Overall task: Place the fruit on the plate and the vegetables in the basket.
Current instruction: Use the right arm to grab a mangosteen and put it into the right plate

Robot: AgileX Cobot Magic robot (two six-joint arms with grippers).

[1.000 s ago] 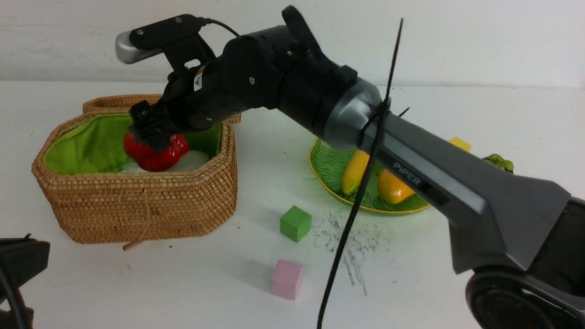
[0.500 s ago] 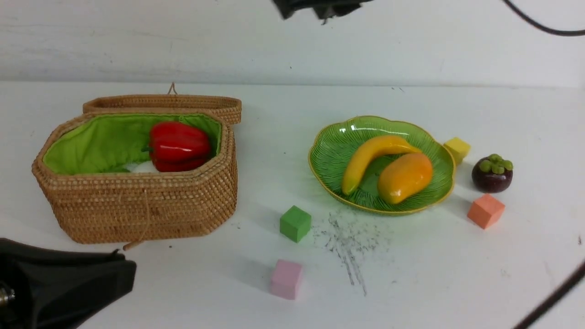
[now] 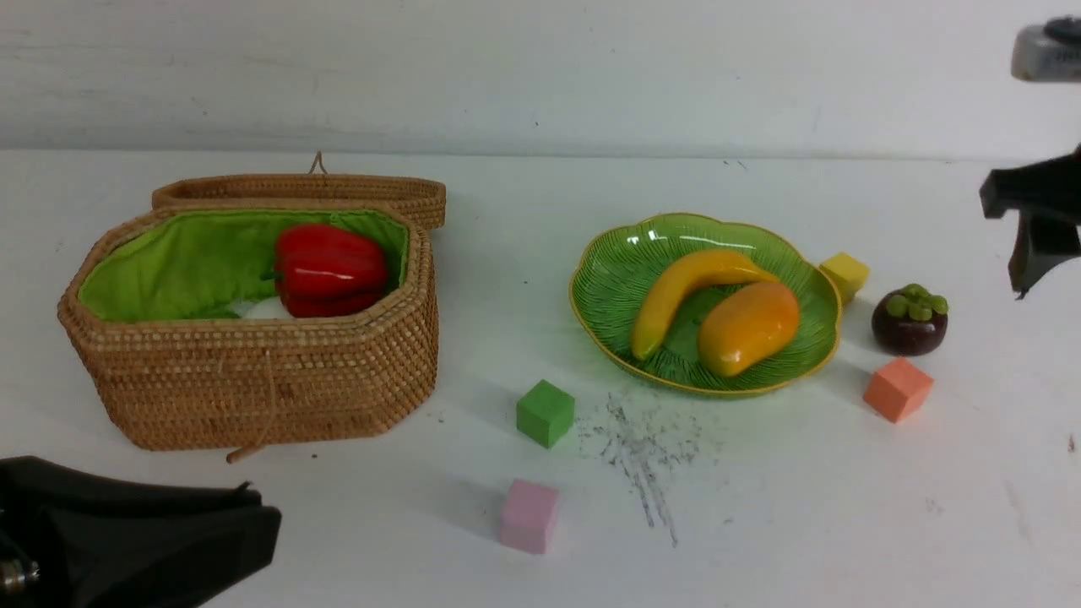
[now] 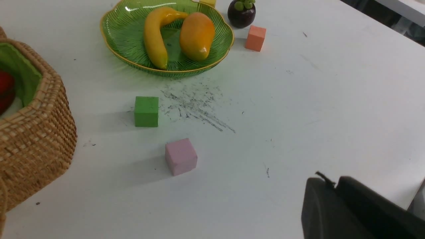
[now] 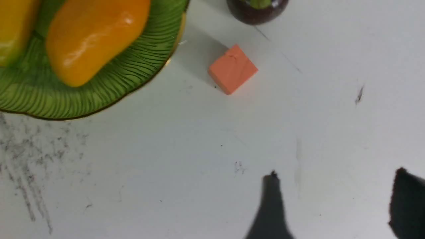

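The front view alone shows the glossy red bell pepper point(image 3: 329, 268) whole, inside the brown woven wicker basket point(image 3: 253, 380); the right wrist view shows the right claw point(image 5: 335, 202) spread wide and empty over bare white worktop point(image 5: 199, 159), near the orange cube point(image 5: 232, 69); the left claw is closed; the yellow banana point(image 3: 684, 291) and orange-yellow mango point(image 3: 747, 328) lie on the ribbed green glass plate point(image 3: 608, 279); the dark purple mangosteen point(image 3: 909, 319) sits beside it.

I see a red bell pepper point(image 3: 329, 268), a yellow banana point(image 3: 684, 291), an orange mango point(image 3: 747, 328) and a stripy green plate point(image 3: 612, 283).
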